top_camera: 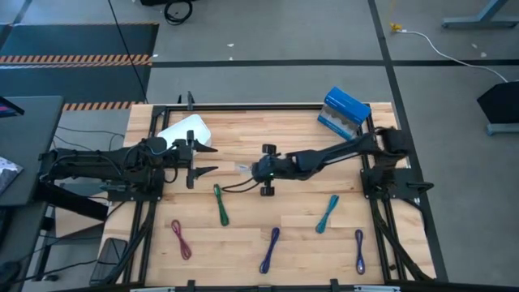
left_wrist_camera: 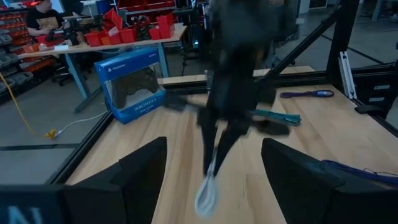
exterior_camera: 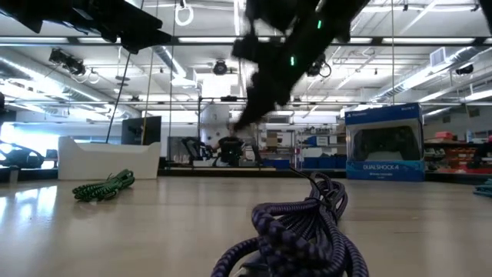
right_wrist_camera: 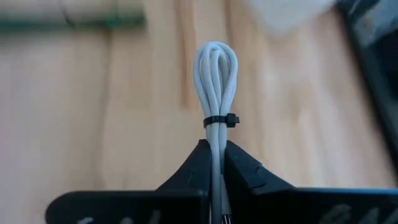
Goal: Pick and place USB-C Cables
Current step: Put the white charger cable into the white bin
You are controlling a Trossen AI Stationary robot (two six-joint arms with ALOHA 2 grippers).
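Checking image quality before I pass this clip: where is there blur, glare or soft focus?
Low view: the purple cable nearest the lens is soft, and the right arm overhead is smeared by motion. Left wrist view: the right gripper and the white cable are motion-blurred. Right wrist view: the white cable is sharp, the tabletop behind it out of focus. High view: evenly lit, no glare.

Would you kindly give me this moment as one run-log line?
right gripper: shut on white cable, mid-table | left gripper: open, waiting beside white tray | green cable: on table
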